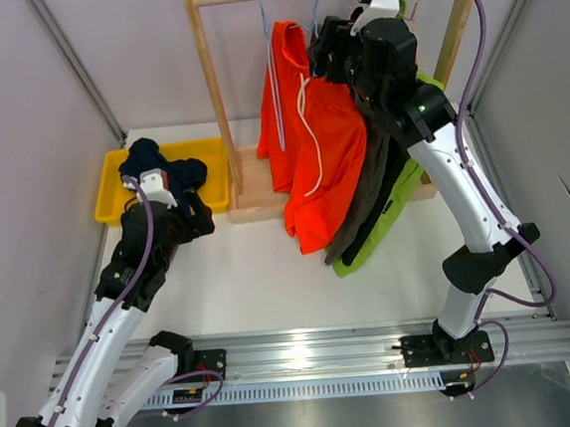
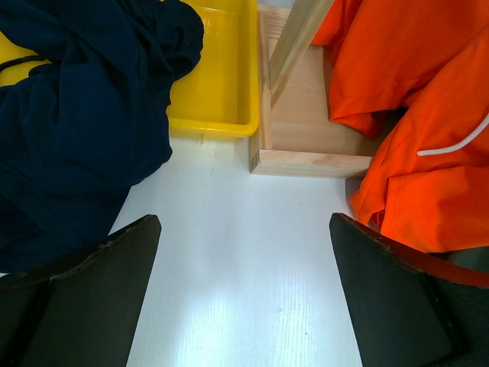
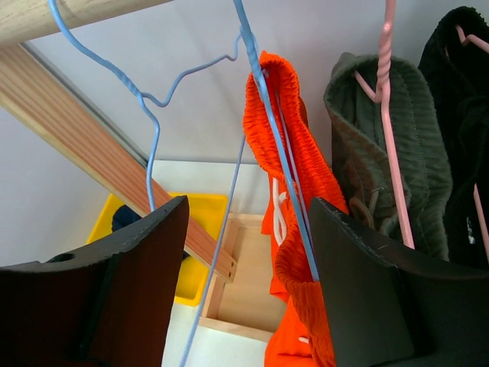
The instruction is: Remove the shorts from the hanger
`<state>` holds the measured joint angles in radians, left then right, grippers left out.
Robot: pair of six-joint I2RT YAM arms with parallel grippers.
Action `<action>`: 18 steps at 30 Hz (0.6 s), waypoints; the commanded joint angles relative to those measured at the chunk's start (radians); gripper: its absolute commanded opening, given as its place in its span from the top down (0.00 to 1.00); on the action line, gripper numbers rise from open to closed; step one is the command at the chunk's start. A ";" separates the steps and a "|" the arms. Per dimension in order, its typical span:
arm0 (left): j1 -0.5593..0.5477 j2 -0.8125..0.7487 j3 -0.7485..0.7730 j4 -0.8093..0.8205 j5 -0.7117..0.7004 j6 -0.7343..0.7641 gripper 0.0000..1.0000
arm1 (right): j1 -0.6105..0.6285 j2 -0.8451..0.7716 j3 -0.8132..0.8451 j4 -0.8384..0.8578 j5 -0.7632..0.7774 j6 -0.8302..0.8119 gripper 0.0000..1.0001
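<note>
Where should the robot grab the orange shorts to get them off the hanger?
Grip the orange shorts at the bunched elastic waistband, where it drapes over the blue hanger. Come from the rack's near side: that ridged band is thick and exposed, while the legs hang loose below.

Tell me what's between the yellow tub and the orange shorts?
Between the yellow tub and orange shorts stands the wooden rack, seen in the left wrist view.

Matt orange cloth shorts (image 3: 313,176); olive-grey cloth shorts (image 3: 424,138), coarsely ribbed; pale wooden rack (image 2: 306,145), grained; yellow plastic tray (image 2: 218,92), glossy; white surface (image 2: 237,260), smooth.
</note>
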<state>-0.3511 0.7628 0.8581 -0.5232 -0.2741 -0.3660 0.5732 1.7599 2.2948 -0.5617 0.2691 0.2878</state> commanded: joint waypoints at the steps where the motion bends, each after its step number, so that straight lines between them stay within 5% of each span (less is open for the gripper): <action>1: -0.009 -0.011 -0.004 0.038 0.021 0.009 0.01 | -0.013 0.021 0.017 0.029 -0.028 0.019 0.31; 12: -0.008 -0.014 -0.007 0.040 0.032 0.009 0.01 | -0.038 0.055 -0.015 0.051 -0.053 0.034 0.38; 15: -0.008 -0.013 -0.002 0.040 0.030 0.010 0.01 | -0.044 0.065 -0.014 0.052 -0.065 0.039 0.57; 16: -0.009 -0.014 -0.004 0.040 0.030 0.010 0.01 | -0.044 0.069 -0.012 0.055 -0.070 0.040 0.75; 18: -0.008 -0.016 -0.005 0.043 0.033 0.010 0.11 | -0.045 0.072 -0.009 0.059 -0.079 0.045 0.93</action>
<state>-0.3515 0.7628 0.8577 -0.5179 -0.2562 -0.3668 0.5327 1.8294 2.2772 -0.5522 0.2077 0.3187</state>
